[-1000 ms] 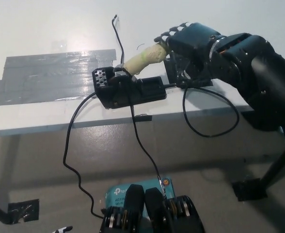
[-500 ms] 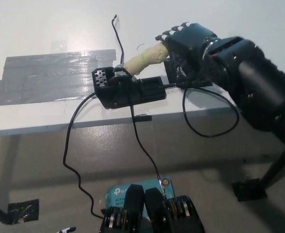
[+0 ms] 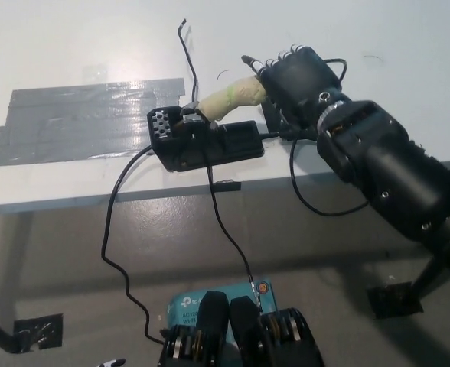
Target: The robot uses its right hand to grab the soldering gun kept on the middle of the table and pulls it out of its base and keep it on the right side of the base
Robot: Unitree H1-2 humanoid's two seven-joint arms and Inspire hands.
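On the white table, black right hand, fingers around the soldering gun in its base.

A robotics lab or electronics workshop: a plain white tabletop carries a black soldering base at its centre, with black cables trailing off the edge toward six o'clock. Strips of grey duct tape are stuck flat to the surface at nine o'clock. Below, a bare grey floor holds another scrap of tape at seven o'clock and a teal network device at six.
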